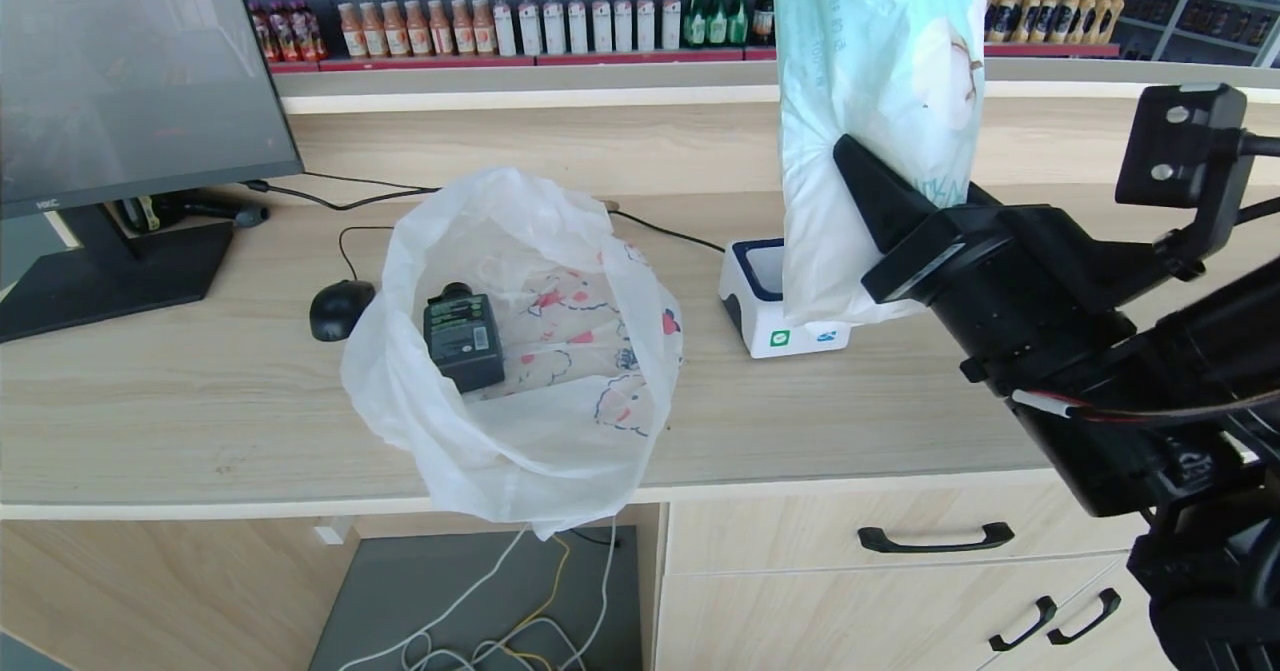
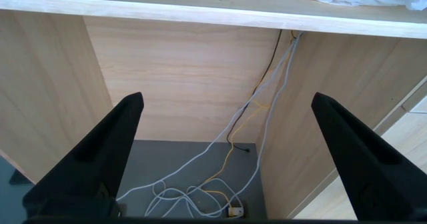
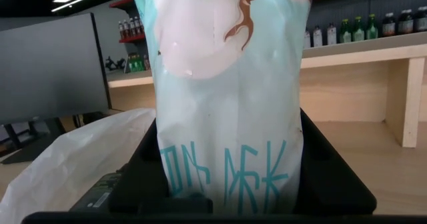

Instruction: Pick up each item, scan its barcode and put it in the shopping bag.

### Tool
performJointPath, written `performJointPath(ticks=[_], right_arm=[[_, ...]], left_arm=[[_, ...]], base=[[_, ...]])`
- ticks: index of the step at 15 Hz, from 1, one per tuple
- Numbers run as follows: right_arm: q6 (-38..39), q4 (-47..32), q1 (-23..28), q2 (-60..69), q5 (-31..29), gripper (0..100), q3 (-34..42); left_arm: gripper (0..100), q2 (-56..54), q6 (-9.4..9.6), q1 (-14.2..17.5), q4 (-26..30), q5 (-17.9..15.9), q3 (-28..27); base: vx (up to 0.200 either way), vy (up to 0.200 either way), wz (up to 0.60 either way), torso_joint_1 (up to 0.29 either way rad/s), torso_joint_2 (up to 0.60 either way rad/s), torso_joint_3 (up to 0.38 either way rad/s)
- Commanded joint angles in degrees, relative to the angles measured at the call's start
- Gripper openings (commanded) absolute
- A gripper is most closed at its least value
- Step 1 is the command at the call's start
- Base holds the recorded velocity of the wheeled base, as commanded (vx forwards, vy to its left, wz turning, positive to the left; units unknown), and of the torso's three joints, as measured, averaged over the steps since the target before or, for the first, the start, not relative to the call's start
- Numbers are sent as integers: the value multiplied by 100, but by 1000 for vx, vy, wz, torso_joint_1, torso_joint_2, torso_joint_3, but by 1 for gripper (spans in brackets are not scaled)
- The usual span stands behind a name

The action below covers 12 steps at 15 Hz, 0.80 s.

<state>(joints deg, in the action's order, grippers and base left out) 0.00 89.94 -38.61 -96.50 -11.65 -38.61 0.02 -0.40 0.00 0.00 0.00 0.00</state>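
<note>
My right gripper (image 1: pixel 880 206) is shut on a tall pale-blue and white soft pack (image 1: pixel 880 101), held upright just above the white barcode scanner (image 1: pixel 775 311) on the counter. In the right wrist view the pack (image 3: pixel 227 97) stands between the fingers (image 3: pixel 327 164). The white plastic shopping bag (image 1: pixel 520 351) lies open at the counter's front edge, with a dark green box (image 1: pixel 462 339) inside it. My left gripper (image 2: pixel 227 157) hangs open below the counter, facing the knee space with its loose cables.
A monitor (image 1: pixel 130 61) stands at the back left, with a black mouse (image 1: pixel 338 311) and cables beside the bag. Drawers with black handles (image 1: pixel 935 539) sit under the right of the counter (image 1: pixel 200 401). Bottles line a shelf (image 1: pixel 520 26) behind.
</note>
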Motion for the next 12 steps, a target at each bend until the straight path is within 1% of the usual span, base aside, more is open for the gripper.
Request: performJointPath(ticks=[1, 9, 12], right_arm=[[-9, 6, -6, 246, 5, 0, 134], [-9, 6, -6, 342, 128, 0, 125], [9, 6, 2, 290, 128, 0, 81]], left_arm=[[100, -2, 5, 0, 0, 0, 0], [100, -2, 31, 0, 0, 0, 0], [100, -2, 14, 0, 0, 0, 0]], base=[[0, 0, 0, 0, 0, 0], [0, 0, 0, 0, 0, 0], [0, 200, 0, 2, 2, -2]])
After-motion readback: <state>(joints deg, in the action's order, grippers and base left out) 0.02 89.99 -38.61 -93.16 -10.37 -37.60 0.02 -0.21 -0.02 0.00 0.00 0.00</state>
